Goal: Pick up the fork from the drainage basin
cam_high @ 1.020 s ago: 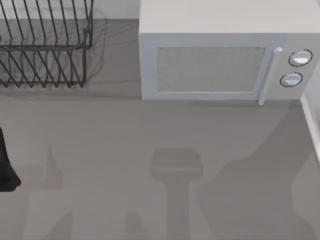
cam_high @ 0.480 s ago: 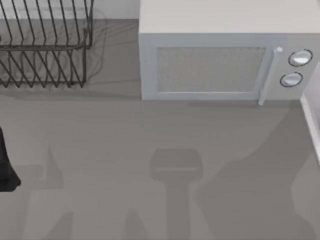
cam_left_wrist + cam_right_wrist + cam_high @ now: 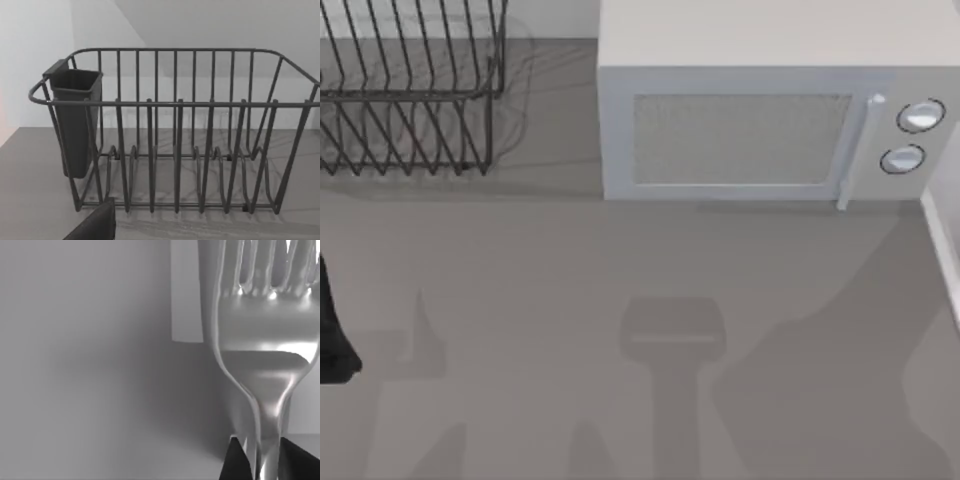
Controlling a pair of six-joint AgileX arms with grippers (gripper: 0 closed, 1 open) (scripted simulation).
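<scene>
Right gripper [image 3: 260, 460]: dark fingers clamped on the fork's neck.
Fork [image 3: 265, 340]: tines pointing away from the gripper.
Left arm [image 3: 332, 330]: facing the dish rack [image 3: 175, 140]; finger state unclear.
Microwave [image 3: 760, 120]: right of the dish rack.

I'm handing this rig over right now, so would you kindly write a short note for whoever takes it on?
Right gripper: shut on the fork, which stands up between its dark fingers in the right wrist view, tines away from the gripper.
Left gripper: faces the wire dish rack, with a dark cup hanging at one end; fingers not readable.
Basin: a pale rim runs along the table's right edge in the top view.
Done: fork gripped.
Left: whether it is fully clear of the basin cannot be told; confirm.
</scene>
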